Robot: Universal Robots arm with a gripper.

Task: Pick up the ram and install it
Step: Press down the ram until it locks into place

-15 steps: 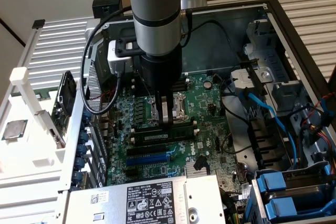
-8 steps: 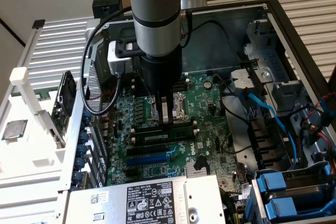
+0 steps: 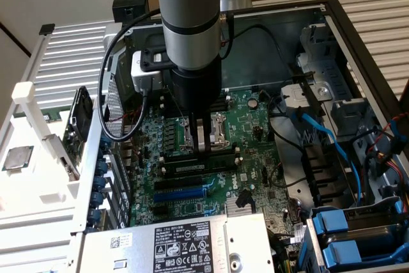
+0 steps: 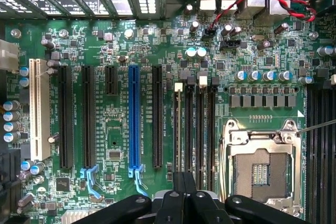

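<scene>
So the motherboard (image 3: 255,151) lies flat inside the open computer case (image 3: 358,36), with the power supply (image 3: 185,244) at the near edge in front of it. The gripper (image 3: 203,148) hangs over the middle of the board, fingertips down on the ram (image 3: 192,155) sitting in a memory slot (just beside the CPU socket (image 4: 261,169)). The expansion slots (image 4: 134,124) lie between that memory bank and the power supply. Drive bays (image 3: 358,234) sit at the exterior view's right.
</scene>
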